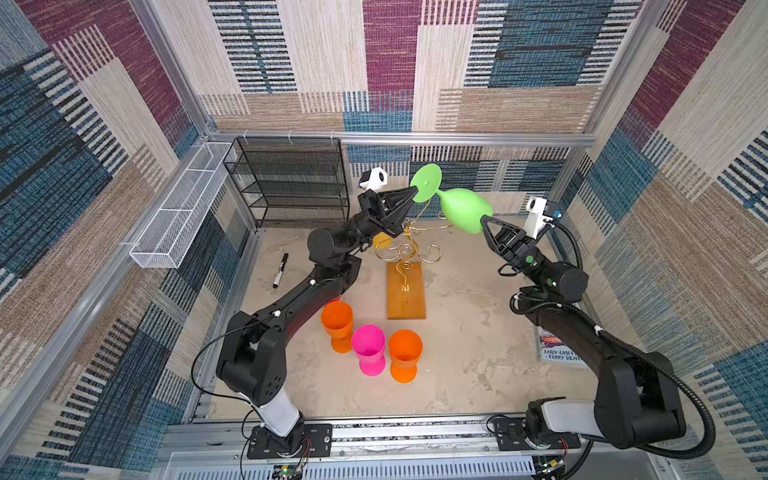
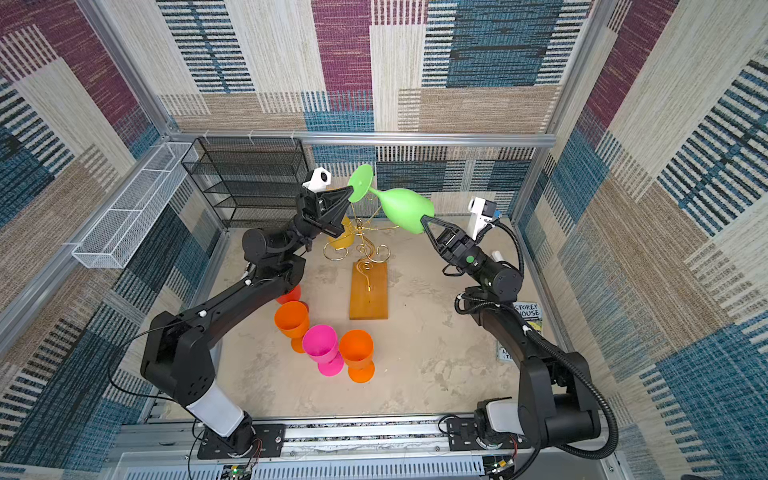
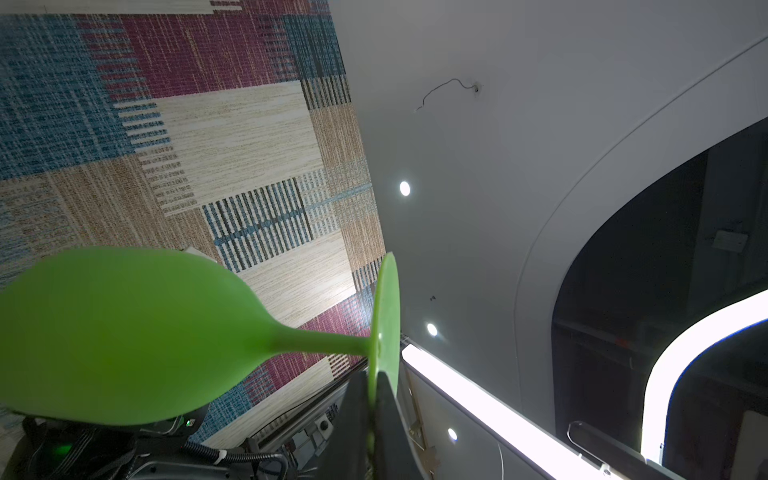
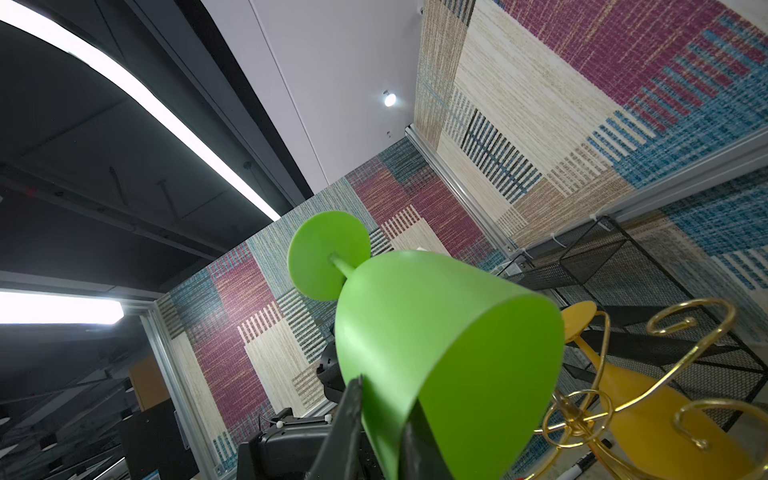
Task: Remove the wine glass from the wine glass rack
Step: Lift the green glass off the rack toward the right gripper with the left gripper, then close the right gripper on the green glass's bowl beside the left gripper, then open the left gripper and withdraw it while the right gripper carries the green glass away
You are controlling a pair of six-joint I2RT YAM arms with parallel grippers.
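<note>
A green wine glass point(image 1: 465, 208) point(image 2: 405, 210) lies sideways in the air above the wine glass rack point(image 1: 409, 245) point(image 2: 369, 291), a gold wire tree on a wooden base. My left gripper point(image 1: 415, 192) point(image 3: 372, 399) is shut on the edge of the glass's round foot point(image 3: 385, 316). My right gripper point(image 1: 483, 219) point(image 4: 384, 407) is closing on the bowl's rim, one finger inside and one outside the wall point(image 4: 436, 332). The glass touches no rack arm. A yellow glass point(image 1: 382, 240) point(image 4: 648, 428) still hangs on the gold wire point(image 4: 681, 328).
Two orange cups point(image 1: 337, 320) point(image 1: 405, 349) and a pink cup point(image 1: 368, 345) stand in front of the rack's base. A black marker point(image 1: 281, 270) lies at the left. A black mesh shelf point(image 1: 291, 183) and a white wire basket point(image 1: 178, 208) line the back left. A book point(image 1: 557, 349) lies under the right arm.
</note>
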